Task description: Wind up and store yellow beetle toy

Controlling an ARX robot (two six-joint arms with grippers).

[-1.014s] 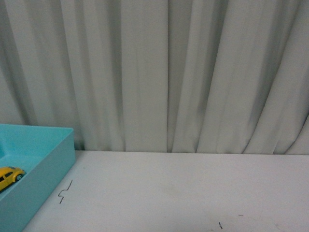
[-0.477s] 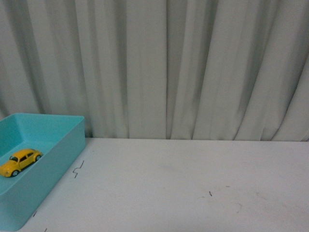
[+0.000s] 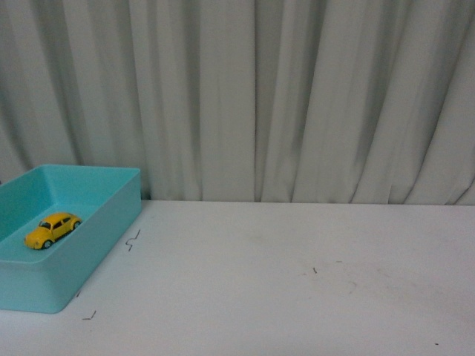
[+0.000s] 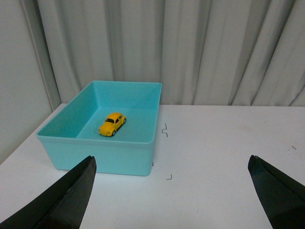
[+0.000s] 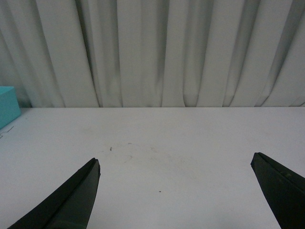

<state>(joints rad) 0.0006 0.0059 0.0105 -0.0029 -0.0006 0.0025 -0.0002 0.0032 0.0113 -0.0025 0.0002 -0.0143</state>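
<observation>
Near the table's (image 3: 297,282) left edge sits a turquoise bin (image 3: 111,215), a smooth, rectangular, open-topped plastic box with straight walls. On its floor rests the yellow beetle toy (image 3: 52,230), tiny, glossy and rounded, with dark windows and small black wheels, on its wheels and clear of the walls. Nothing covers it or lies beside it inside. Behind the table's far edge hangs a pale curtain (image 3: 297,96) in soft vertical folds. A few thin dark scribble marks (image 3: 132,240) lie on the matte white tabletop just beside the bin. The left gripper (image 4: 171,200) hovers short of the bin, its dark tapered fingers spread wide and empty; the right gripper (image 5: 174,200) is likewise spread, holding nothing, over bare tabletop.
</observation>
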